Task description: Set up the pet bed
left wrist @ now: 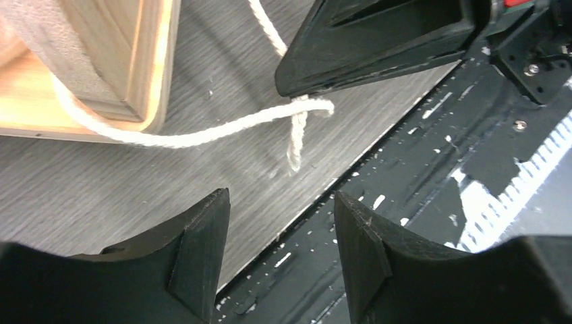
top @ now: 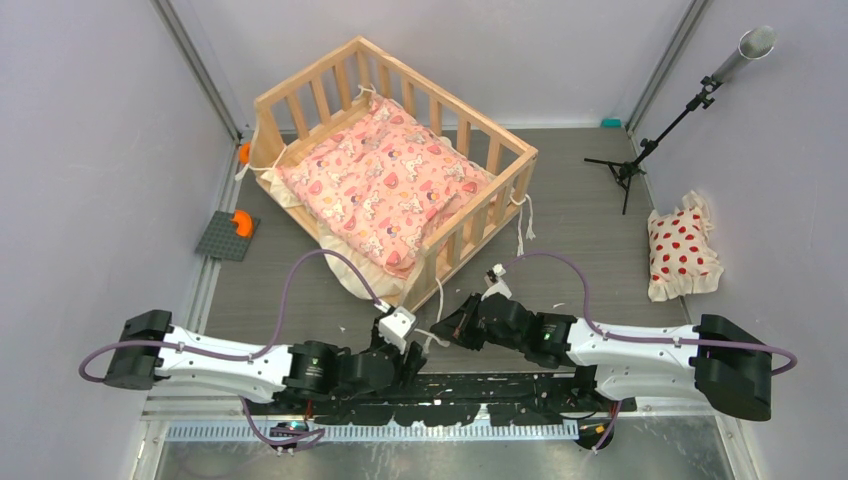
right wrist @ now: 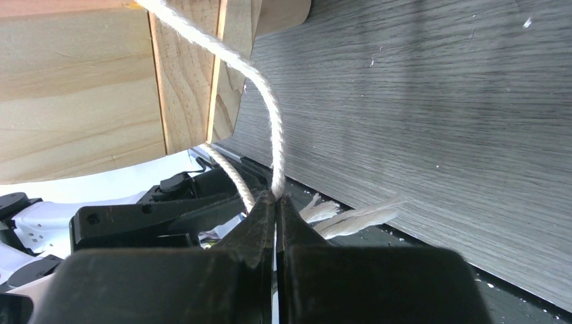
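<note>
Pet bed (top: pixel 478 205) sits askew toward the counter's far-left corner, with the pink cartoon-print cushion (top: pixel 385 180) inside. Right claw (right wrist: pixel 275 202) is pinched tight on a cream tie cord (right wrist: pixel 270 128) trailing off the bed's near corner. Left claw (left wrist: pixel 280 209) is parted and empty, just beside it at the near edge. Red-dotted pillow (top: pixel 682 250) lies at the right edge, a tripod stand (top: pixel 650 140) beyond it.

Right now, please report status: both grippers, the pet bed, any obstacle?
Right gripper shut on cream tie cord at bed corner. Left gripper open, near cord. Pet bed upright, pink cushion inside. Dotted pillow apart at right; nothing seen blocking.
</note>
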Controlling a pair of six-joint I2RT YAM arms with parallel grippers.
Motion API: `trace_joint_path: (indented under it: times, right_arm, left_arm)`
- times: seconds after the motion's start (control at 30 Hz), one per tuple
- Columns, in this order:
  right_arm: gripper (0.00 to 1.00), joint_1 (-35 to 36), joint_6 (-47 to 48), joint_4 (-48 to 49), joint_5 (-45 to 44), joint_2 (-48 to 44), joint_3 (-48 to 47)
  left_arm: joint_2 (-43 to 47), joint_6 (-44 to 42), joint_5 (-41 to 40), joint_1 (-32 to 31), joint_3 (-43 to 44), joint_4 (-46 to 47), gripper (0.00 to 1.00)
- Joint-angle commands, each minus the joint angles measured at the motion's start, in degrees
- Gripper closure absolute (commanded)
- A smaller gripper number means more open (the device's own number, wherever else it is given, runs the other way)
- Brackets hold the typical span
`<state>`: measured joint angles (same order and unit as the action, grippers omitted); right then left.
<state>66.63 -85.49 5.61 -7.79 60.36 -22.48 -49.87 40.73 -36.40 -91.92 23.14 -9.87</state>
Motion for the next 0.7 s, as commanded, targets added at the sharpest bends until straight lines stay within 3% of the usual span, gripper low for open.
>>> trace_joint_path:
  times: [0.0,0.23,0.43,0.67]
  right_arm:
    - [0.99,-0.15,-0.42,1.95,-0.21,-0.35,-0.25]
    - [0.99,-0.23,-0.72,2.02,-0.07,-0.27,-0.16]
    - [0.99,-0.23,-0.76,2.04,0.30,-0.24,-0.27]
    - [0.99,-0.25,-1.27,2.21,0.69,-0.83,0.35]
  left_arm:
    - [-1.09,-4.23,-7.05,-0.54,-1.00,7.11,0.40]
    - [-3.37,-6.97,-9.14,-0.63,-3.34,17.39,0.39]
    - [-7.24,-7.23,-10.00,-0.65,-2.96,20.67,0.39]
    - [-11.87,-7.36,-11.91,-0.63,-2.45,24.60,0.51]
